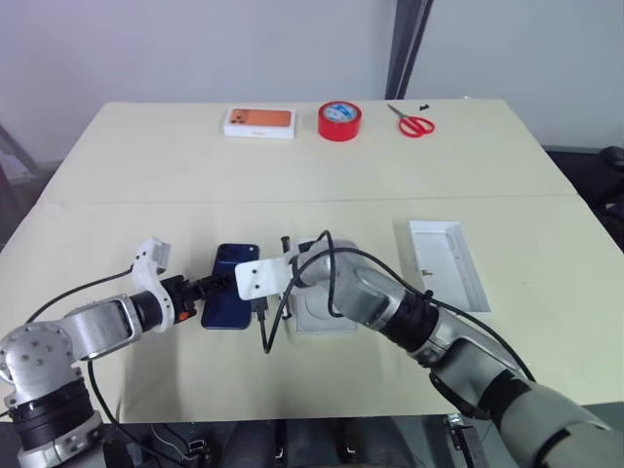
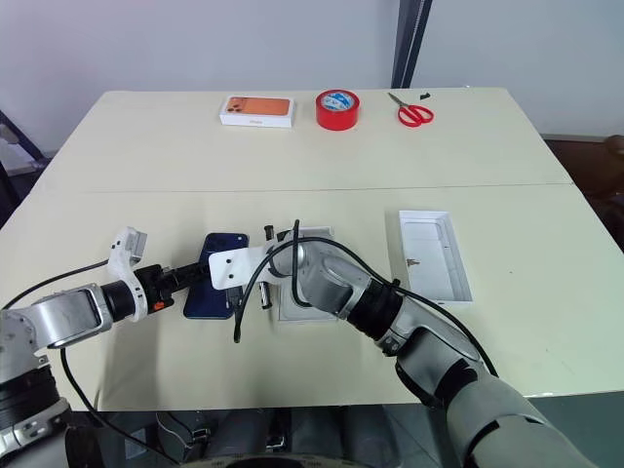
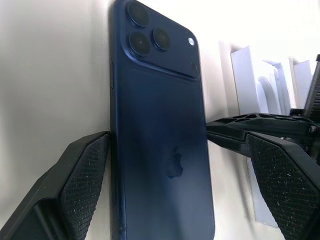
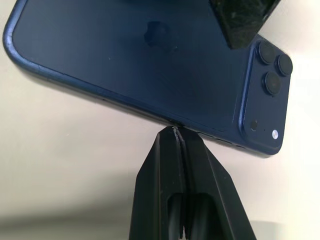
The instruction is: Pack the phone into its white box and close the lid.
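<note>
We see the phone point(image 3: 160, 145) lying back-up on the counter point(image 1: 322, 171), the left tool point(image 3: 165, 175) spread wide astride it. The right tool point(image 4: 182, 145), pinched shut and empty, tips down against its long edge. Our right arm hides most of the white box point(image 1: 317, 310); the lid point(image 1: 447, 263) lies apart.

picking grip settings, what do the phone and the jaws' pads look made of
The phone: its back looks like glossy glass, smooth with soft reflections, inside a slightly shinier, possibly metal, edge band; this is judged by look alone. The left gripper has black pads with a fine dotted texture, probably rubber or textured plastic, matte. The right gripper looks like smooth black plastic.
</note>
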Controlling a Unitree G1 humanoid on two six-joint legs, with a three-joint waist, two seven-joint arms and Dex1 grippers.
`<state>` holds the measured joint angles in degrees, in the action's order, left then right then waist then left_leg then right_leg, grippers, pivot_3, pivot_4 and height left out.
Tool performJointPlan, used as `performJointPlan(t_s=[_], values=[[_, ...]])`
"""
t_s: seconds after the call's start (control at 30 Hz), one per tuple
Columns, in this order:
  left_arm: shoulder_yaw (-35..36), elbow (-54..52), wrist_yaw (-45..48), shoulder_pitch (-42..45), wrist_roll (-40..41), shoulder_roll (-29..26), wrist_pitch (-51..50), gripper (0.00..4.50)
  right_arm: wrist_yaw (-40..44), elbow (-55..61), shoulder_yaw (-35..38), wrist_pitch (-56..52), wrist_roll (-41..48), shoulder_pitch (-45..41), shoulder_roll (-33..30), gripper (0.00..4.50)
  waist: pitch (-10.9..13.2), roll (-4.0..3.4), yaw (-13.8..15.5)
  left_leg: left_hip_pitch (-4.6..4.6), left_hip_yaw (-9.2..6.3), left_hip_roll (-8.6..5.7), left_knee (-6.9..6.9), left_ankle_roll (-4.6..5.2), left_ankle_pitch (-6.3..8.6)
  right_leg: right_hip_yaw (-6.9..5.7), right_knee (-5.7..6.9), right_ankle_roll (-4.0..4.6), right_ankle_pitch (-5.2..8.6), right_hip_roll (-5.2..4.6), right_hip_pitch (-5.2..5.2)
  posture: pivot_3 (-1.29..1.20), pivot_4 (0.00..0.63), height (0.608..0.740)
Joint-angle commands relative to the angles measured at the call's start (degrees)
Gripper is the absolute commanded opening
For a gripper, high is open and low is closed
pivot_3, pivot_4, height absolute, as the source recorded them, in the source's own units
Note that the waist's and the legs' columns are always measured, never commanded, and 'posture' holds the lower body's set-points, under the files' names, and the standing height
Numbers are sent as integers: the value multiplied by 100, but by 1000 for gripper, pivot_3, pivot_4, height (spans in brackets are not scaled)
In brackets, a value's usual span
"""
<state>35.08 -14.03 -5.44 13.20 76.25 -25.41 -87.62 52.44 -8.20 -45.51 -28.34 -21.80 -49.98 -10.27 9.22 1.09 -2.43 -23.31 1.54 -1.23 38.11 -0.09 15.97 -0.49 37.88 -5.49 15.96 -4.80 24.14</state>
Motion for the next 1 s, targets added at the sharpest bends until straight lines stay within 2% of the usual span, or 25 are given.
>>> performJointPlan(t_s=[0.03,0.17,0.4,0.5,0.7,0.93,1.0], values=[[-210,65,-201,-89,673,84,85,4500,-33,-56,62,-4,-25,59,136,51,0,0,1,0,0,0,0,0,0,0,0,0,0,-1,0,0,150,725],[-366,206,-654,-166,1303,11,498,4500,-44,-63,109,-10,-38,82,152,51,0,1,8,-1,0,0,0,0,0,0,-1,0,0,-2,0,0,150,725],[-682,445,-1220,-364,2177,-538,1266,4500,-59,-18,157,0,-76,129,139,51,2,2,-5,-3,0,0,0,0,0,0,-1,0,0,-2,4,0,150,725],[-779,508,-1371,-469,2512,-763,1622,3690,-45,124,211,-36,-87,172,66,0,2,2,-3,-4,0,1,0,0,0,0,-1,1,1,-1,7,0,150,725],[-1160,397,-1477,-710,2904,-1135,2069,761,-4,455,427,-225,-52,191,-80,0,5,3,17,-9,-1,0,0,1,0,0,-7,2,1,-5,7,0,150,725],[-1511,327,-1528,-913,3292,-1342,2537,761,156,1012,790,-620,134,147,-206,0,7,2,7,-13,-1,0,-5,1,0,0,-16,2,1,-5,11,0,150,725],[-1570,295,-1552,-947,3410,-1314,2695,253,218,1220,949,-764,238,139,-239,0,8,3,6,-13,-1,0,-5,1,0,0,-17,2,1,-5,11,0,150,725]])
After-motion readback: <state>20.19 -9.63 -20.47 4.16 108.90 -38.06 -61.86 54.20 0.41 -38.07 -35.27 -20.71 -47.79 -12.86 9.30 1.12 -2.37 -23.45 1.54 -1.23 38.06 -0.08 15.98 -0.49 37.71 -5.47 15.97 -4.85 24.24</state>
